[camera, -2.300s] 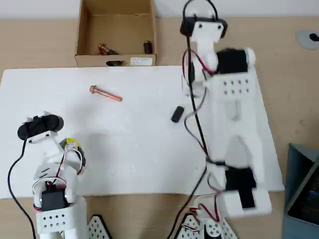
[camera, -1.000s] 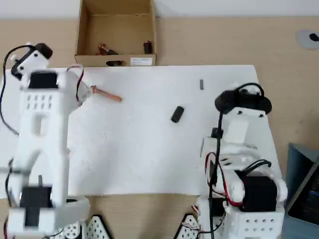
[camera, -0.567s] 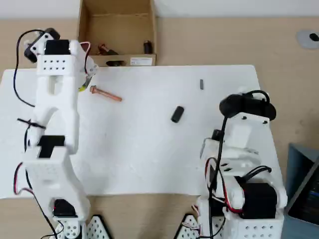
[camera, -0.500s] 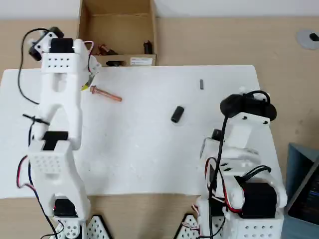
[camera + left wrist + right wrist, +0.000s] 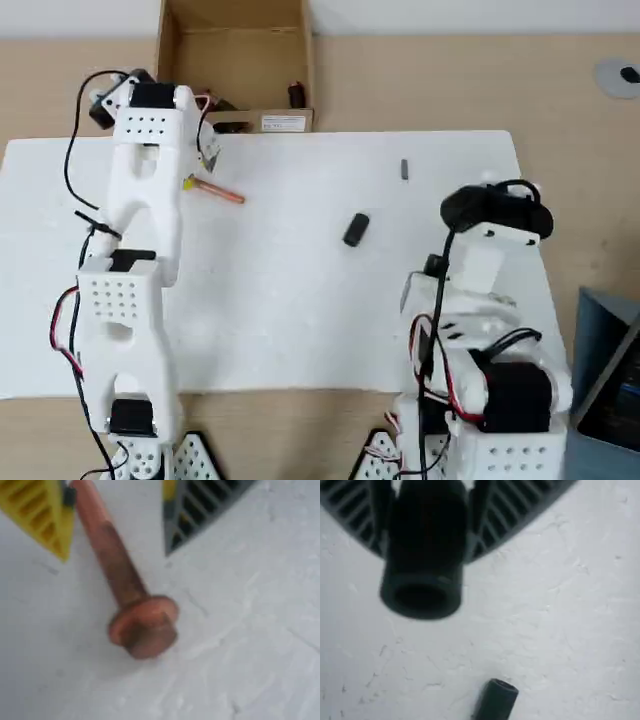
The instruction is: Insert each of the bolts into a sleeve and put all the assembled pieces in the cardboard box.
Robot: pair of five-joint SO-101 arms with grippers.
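The left fingers [image 5: 36, 516] stand open astride the copper bolt [image 5: 127, 587] lying on the white mat [image 5: 300, 300] at the upper left of the high view, so an off-centre close could roll it aside, while the right fingers [image 5: 520, 505] grip a black sleeve [image 5: 422, 560]

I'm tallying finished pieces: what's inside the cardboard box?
In the cardboard box: a dark sleeve at one side wall, a dark piece by the front. The left arm covers that front corner.

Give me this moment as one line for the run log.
left gripper: open, astride copper bolt on mat | right gripper: shut on black sleeve | second sleeve: loose on mat
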